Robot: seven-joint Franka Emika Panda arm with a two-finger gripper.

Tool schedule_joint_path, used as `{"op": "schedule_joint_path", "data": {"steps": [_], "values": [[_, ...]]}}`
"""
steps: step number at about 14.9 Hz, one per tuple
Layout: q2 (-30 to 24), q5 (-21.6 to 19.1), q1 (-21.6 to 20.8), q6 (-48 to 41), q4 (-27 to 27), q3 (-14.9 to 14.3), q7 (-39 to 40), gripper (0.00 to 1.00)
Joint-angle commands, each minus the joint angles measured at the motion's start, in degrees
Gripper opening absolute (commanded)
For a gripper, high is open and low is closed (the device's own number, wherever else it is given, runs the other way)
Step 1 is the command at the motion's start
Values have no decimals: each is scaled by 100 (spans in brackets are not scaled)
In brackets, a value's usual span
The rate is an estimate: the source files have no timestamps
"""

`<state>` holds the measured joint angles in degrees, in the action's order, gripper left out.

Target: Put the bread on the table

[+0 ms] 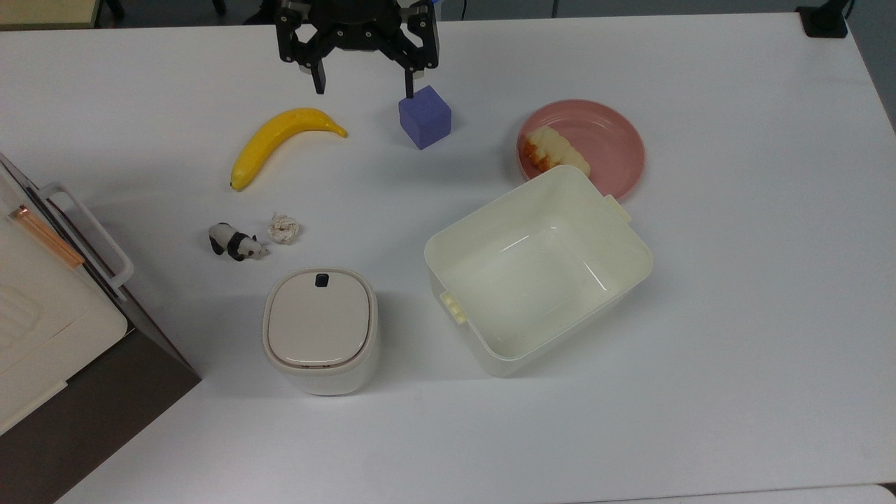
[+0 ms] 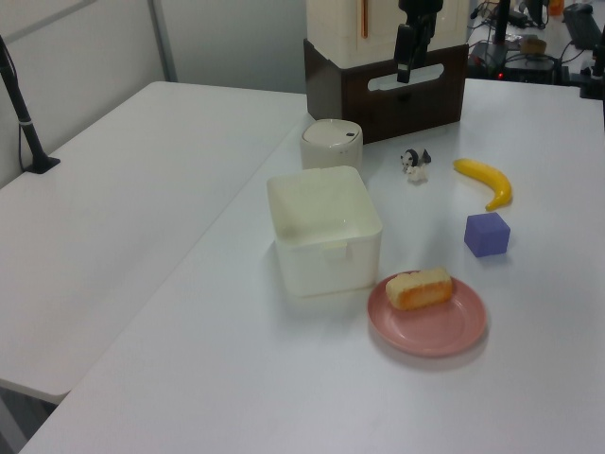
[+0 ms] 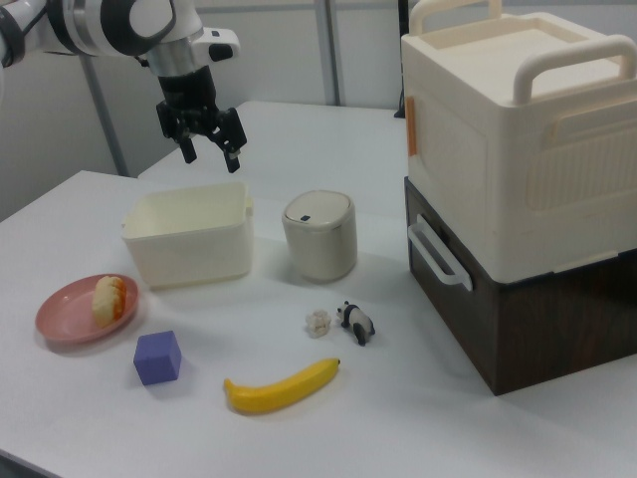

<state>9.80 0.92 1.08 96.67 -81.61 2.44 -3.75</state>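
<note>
Currently the bread (image 1: pixel 556 149) lies on the pink plate (image 1: pixel 616 143), just beside the cream tub (image 1: pixel 539 269). The claw (image 1: pixel 362 78) hangs open and empty, high above the table (image 1: pixel 735 315), well apart from the bread. Best approach: descend across the roll's short width, clear of the tub wall, and grip gently.

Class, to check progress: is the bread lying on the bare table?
No, the bread lies on the pink plate, not the table.
</note>
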Motion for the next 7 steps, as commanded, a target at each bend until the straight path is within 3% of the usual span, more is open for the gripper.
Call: {"op": "schedule_joint_path", "data": {"steps": [1,7], "values": [[-5,-90,-82,-96,-21,-138,32,100],[-14,-65,-82,-157,-4,-138,-73,100]]}}
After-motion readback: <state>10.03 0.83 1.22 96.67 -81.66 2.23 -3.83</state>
